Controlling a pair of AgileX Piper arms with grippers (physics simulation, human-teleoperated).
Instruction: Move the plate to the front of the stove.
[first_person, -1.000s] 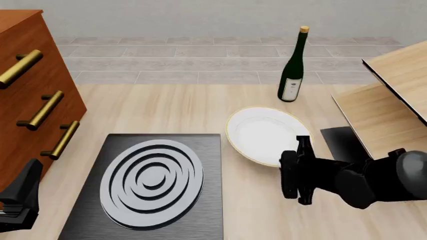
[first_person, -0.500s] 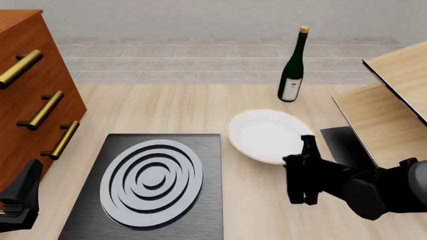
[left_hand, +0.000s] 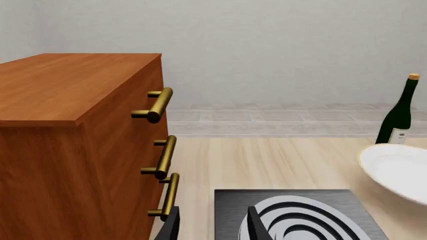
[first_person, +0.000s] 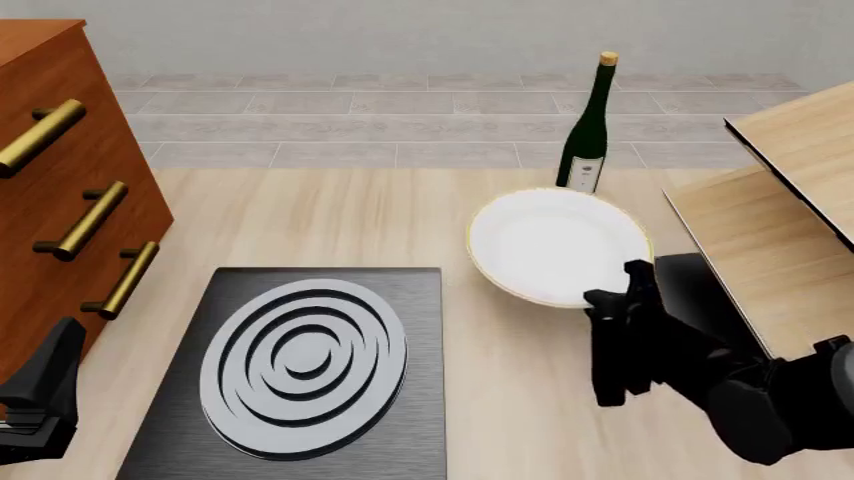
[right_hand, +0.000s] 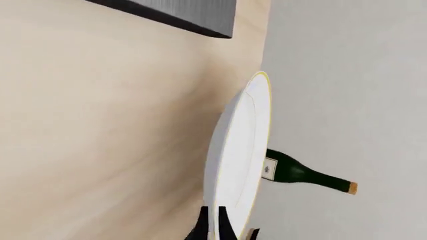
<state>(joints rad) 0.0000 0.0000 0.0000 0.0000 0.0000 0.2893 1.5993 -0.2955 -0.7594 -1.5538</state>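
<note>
The white plate (first_person: 558, 243) with its thin gold rim hangs tilted above the table, right of the stove (first_person: 310, 368). My right gripper (first_person: 627, 292) is shut on the plate's near right rim. The right wrist view shows the plate (right_hand: 237, 150) edge-on, with the fingertips (right_hand: 218, 226) pinching its edge and a corner of the stove (right_hand: 190, 17) beyond. My left gripper (first_person: 44, 388) rests at the lower left beside the stove's left edge. In the left wrist view its fingers (left_hand: 255, 225) stand apart, open and empty, over the stove (left_hand: 300, 220), with the plate (left_hand: 399, 170) off to one side.
A green wine bottle (first_person: 585, 135) stands just behind the plate. A wooden drawer chest (first_person: 67, 180) with brass handles fills the left. A light wooden structure (first_person: 781, 210) and a small black mat (first_person: 694, 280) lie at the right.
The right gripper has drawn back and to the right with the plate, which has risen off the table and shifted right toward the bottle. The left arm has not moved.
</note>
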